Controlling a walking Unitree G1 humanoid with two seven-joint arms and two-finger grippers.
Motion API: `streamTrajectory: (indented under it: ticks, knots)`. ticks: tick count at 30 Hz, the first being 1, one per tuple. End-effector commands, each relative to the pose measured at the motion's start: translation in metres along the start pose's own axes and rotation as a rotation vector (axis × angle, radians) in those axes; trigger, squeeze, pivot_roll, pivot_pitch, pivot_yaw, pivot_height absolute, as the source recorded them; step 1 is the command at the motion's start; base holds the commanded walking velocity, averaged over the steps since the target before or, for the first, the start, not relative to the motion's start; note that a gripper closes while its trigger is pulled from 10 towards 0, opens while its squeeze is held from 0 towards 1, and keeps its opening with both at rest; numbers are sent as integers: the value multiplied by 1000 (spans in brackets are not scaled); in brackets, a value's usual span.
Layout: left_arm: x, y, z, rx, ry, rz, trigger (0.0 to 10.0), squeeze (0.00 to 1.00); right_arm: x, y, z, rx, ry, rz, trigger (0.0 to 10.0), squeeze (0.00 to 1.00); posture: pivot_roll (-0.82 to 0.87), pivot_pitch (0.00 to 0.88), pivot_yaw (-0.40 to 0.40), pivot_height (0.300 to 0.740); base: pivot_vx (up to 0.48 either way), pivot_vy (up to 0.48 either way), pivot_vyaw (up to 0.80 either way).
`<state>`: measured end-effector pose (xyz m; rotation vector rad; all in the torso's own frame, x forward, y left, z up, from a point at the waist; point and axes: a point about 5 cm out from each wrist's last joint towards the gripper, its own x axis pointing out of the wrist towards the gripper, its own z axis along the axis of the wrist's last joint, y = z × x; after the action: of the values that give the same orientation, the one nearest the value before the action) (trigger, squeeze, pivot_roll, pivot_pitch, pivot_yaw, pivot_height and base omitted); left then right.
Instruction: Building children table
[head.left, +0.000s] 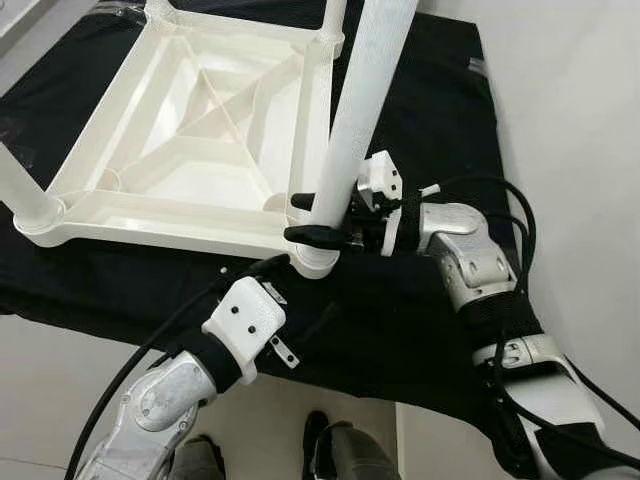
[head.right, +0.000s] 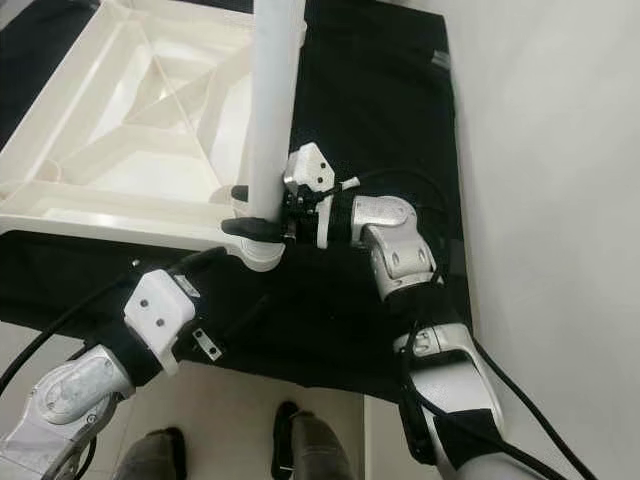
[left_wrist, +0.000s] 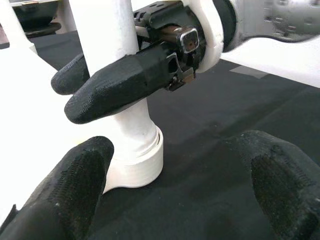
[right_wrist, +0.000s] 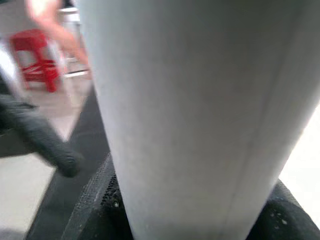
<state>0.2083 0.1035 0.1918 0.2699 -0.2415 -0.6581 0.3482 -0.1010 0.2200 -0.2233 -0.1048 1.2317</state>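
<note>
Left eye view: white plastic tabletop (head.left: 190, 130) lies upside down on a black cloth (head.left: 420, 300), ribs facing up. Leg (head.left: 360, 110) stands upright in the socket (head.left: 318, 262) at the tabletop's near right corner. Another leg (head.left: 25, 190) stands at the near left corner.

Right gripper (head.left: 322, 220) is clamped on the leg just above the socket, one finger each side of the tube. Right wrist view confirms: tube sits tight against the palm, fingers wrapped around it.

Left gripper (left_wrist: 170, 190) has its fingers spread apart and holds nothing. It hovers low, just beside the socket, aimed at the leg base from the near side.

Step in hand, by judgement: seating the leg fully in the corner socket.

Procedure notes:
- Keep the leg axis square to the tabletop. It looks near vertical in the left wrist view; a tilted tube would likely bind in the collar.
- Push straight down along the tube, w/o side load.
- Left gripper could brace the near edge of the tabletop by the socket to stop it sliding on the cloth.
- Check the collar: a stepped ring shows at the leg base in the left wrist view; whether it is fully home cannot be told.
</note>
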Motion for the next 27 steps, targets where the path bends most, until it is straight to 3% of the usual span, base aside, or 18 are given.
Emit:
streamTrajectory:
  ticks: [1,2,3,4,5,6,7,9,14,15,16,17,18,24,25,26,27]
  knots:
    - [-2,-3,-4,-17,18,-15,10000,0,-11,-1,-30,76,146,-282,0,0,84,254,-154,740,0,0,0]
    - [-2,-3,-4,-19,19,-16,10000,0,-9,15,-48,118,218,-468,0,0,83,260,-149,740,0,0,0]
    - [-2,-3,-4,-19,19,-16,10000,0,-9,15,-48,118,218,-468,0,0,83,260,-149,740,0,0,0]
    - [-3,-2,-4,-21,20,-17,10000,0,-10,27,-57,143,266,-604,0,0,83,260,-149,740,0,0,0]
    - [-3,-3,-4,-21,21,-21,10000,0,-2,46,-57,159,261,-632,0,0,88,258,-147,740,0,0,0]
    - [-3,-3,-4,-21,21,-21,10000,0,-2,46,-57,159,261,-632,0,0,88,258,-147,740,0,0,0]
    - [-2,-3,-4,-22,20,-24,10000,0,10,57,-54,157,239,-594,0,0,83,250,-138,740,0,0,0]
    - [-2,-3,-4,-22,20,-26,10000,0,19,62,-51,149,222,-551,0,0,84,249,-137,740,0,0,0]
    - [-2,-3,-3,-20,17,-27,10000,0,33,55,-42,131,196,-508,0,0,90,249,-143,740,0,0,0]
    - [-2,-3,-3,-19,17,-25,10000,0,35,53,-39,125,180,-483,7804,0,91,250,-143,740,0,0,0]
    - [-2,-3,-3,-19,17,-25,10000,0,35,53,-39,125,180,-483,7804,0,91,250,-143,740,0,0,0]
    - [-2,-3,-3,-18,18,-23,10000,0,38,54,-29,108,136,-434,10000,263,95,249,-141,740,0,0,0]
    - [-2,-3,-3,-17,18,-23,10000,0,40,50,-22,95,98,-413,10000,1000,95,249,-141,740,0,0,0]
    - [-2,-2,-3,-18,16,-20,10000,0,40,38,-3,86,-2,-356,10000,1000,94,248,-143,740,0,0,0]
    - [-1,-2,-3,-18,15,-18,10000,0,38,31,8,61,-54,-270,10000,725,96,246,-147,740,0,0,0]
    - [-1,-2,-3,-18,15,-18,10000,0,38,31,8,61,-54,-270,10000,725,96,246,-147,740,0,0,0]
    - [-1,-2,-3,-19,15,-17,10000,0,36,28,15,37,-87,-180,10000,435,96,246,-147,740,0,0,0]
